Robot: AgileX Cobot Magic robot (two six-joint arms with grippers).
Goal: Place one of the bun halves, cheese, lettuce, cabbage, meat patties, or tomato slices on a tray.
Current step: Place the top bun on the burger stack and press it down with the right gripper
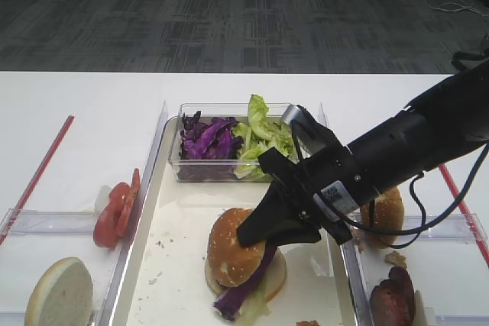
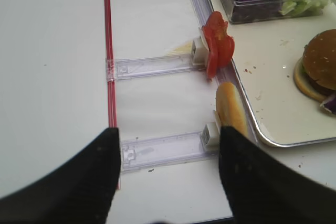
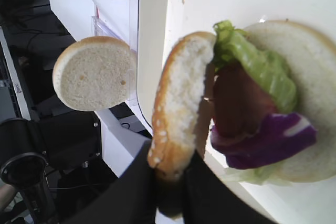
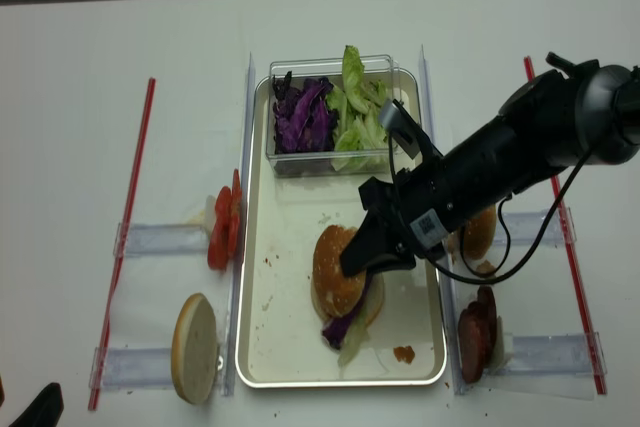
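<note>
Right gripper clamps the sesame bun half by its edge, tilted above the stacked burger on the tray, so lowering and releasing looks next, while the left gripper idles with jaws apart, well away from the tomato slices

Bench: smooth, matt white. Tray: cream, smooth, soft sheen along raised rim. Box: clear glossy plastic. Side rails: clear plastic, glossy. Strip: red, thin, smooth. Bun top: golden crust, slight sheen, pale sesame specks; cut face porous, matt. Lettuce: crinkly, moist-looking. Cabbage: waxy purple. Right claw: matt black plastic. Floor: dark patterned carpet, rough.
</note>
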